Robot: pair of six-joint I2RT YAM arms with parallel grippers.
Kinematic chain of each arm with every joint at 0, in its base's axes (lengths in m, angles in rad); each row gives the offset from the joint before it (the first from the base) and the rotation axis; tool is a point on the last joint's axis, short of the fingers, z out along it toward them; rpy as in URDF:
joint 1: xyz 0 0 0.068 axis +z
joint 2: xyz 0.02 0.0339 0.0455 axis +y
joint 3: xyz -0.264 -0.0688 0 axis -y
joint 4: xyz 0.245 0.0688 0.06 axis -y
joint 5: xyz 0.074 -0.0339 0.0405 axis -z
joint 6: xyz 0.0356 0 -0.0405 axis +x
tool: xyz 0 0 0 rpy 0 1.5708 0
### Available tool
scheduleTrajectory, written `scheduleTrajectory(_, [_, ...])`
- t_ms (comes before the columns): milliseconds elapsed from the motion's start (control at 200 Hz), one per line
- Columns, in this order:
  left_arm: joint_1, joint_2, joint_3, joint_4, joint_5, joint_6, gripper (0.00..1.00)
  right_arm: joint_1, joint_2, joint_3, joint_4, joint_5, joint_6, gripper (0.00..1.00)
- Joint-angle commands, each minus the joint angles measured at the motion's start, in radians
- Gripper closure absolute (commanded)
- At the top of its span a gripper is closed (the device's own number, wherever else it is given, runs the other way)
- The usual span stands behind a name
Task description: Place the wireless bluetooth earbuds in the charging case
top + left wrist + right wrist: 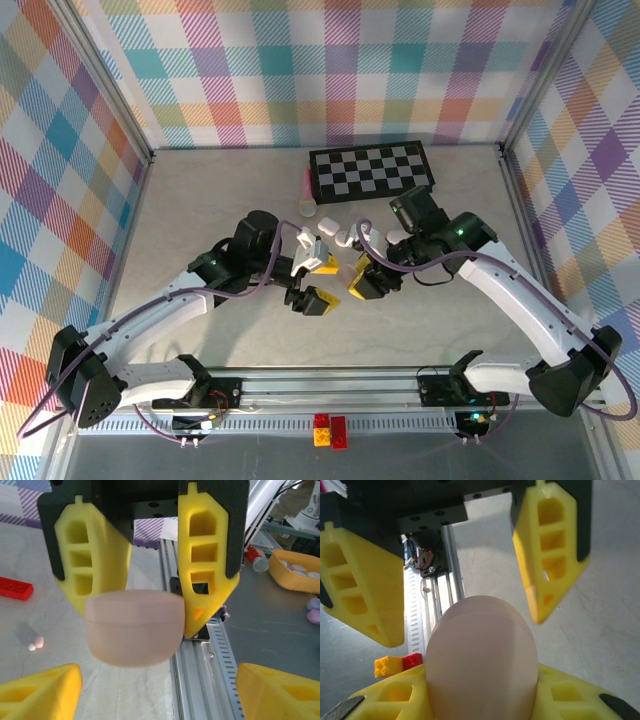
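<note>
The pale pink charging case (pixel 482 655) is a closed pebble standing on end, and my right gripper (pixel 482 690) is shut on its lower part. From the left wrist the same case (pixel 134 627) hangs between the right gripper's yellow fingers (pixel 205 565). My left gripper (pixel 156 685) faces it, open, with its fingertips wide apart on either side and not touching it. The two grippers, left (pixel 318 282) and right (pixel 360 283), meet over the middle of the table. A tiny pink and white earbud (pixel 36 643) lies on the table below.
A checkerboard (pixel 372 170) lies at the back, with a beige cylinder (pixel 307 208) and small white pieces (pixel 335 232) in front of it. The metal rail (pixel 330 385) runs along the near edge, with red and yellow bricks (pixel 330 430) past it. A yellow bowl (pixel 295 572) stands off the table.
</note>
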Motion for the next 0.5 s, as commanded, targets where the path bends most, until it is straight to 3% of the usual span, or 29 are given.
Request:
scheduleTrajectory(0, [-0.011, 0.018, 0.049, -0.003, 0.056, -0.003, 0.25, 0.008, 0.022, 0.036, -0.033, -0.066, -0.051, 0.71])
scheduleTrajectory(215, [-0.016, 0.039, 0.063, 0.002, 0.075, -0.03, 0.33, 0.018, 0.044, 0.044, -0.039, -0.064, -0.068, 0.71])
scheduleTrajectory(495, [-0.018, 0.036, 0.055, -0.004, 0.071, -0.036, 0.53, 0.019, 0.045, 0.057, -0.042, -0.041, -0.075, 0.73])
